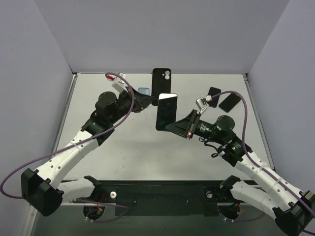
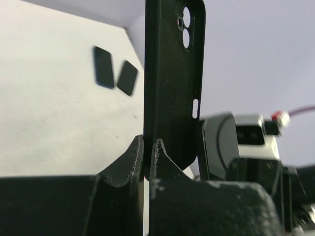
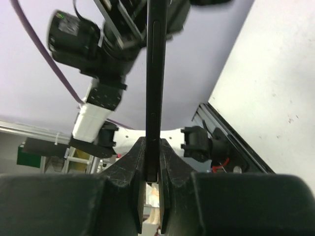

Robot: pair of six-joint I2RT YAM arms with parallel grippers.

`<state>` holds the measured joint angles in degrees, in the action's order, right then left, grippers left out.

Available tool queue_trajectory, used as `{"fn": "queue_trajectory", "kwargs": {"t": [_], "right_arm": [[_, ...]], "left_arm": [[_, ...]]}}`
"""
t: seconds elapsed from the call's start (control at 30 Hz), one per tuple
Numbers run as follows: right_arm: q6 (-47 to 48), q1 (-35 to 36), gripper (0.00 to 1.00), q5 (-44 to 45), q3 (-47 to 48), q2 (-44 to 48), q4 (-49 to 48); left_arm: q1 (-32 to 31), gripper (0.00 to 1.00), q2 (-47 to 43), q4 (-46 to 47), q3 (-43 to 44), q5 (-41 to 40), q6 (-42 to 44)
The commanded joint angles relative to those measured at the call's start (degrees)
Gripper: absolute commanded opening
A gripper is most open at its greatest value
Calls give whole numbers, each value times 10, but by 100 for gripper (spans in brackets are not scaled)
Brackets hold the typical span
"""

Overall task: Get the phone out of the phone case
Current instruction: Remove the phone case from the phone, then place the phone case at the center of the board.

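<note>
The black phone case (image 1: 161,81), with two camera holes near its far end, is held up over the far middle of the table. My left gripper (image 1: 146,102) is shut on its near left edge. In the left wrist view the case (image 2: 172,83) stands upright from the shut jaws of the left gripper (image 2: 148,155), and light shows through its holes. The black phone (image 1: 166,112), glossy screen up, is pinched by my right gripper (image 1: 181,127). Its far end overlaps the case's near end. In the right wrist view the phone (image 3: 153,73) is edge-on in the right gripper (image 3: 153,162).
Two dark flat phone-like things (image 1: 213,96) (image 1: 230,102) lie at the back right of the table; they also show in the left wrist view (image 2: 103,73) (image 2: 128,77). A small blue thing (image 1: 143,91) lies behind my left gripper. Grey walls enclose the table.
</note>
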<state>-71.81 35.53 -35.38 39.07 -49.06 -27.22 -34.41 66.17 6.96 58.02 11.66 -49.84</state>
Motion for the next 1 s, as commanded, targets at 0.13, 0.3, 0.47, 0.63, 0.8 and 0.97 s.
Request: {"fn": "queue_trajectory", "kwargs": {"t": [0.13,0.3,0.47,0.63,0.8,0.97], "right_arm": [[228,-16,0,114,94,67,323],[325,-52,0,230,131,88,467],[348,-92,0,232,135,99,511],[359,-121,0,230,130,107,529],[364,-149,0,223,116,109,532],[361,-190,0,211,109,103,532]], "left_arm": [[43,0,140,-63,80,-89,62],[55,0,275,-109,149,-82,125],[74,0,420,-121,220,-28,143],[94,0,532,-154,319,5,139],[98,0,605,-178,399,15,137],[107,0,668,-266,488,-3,139]]}}
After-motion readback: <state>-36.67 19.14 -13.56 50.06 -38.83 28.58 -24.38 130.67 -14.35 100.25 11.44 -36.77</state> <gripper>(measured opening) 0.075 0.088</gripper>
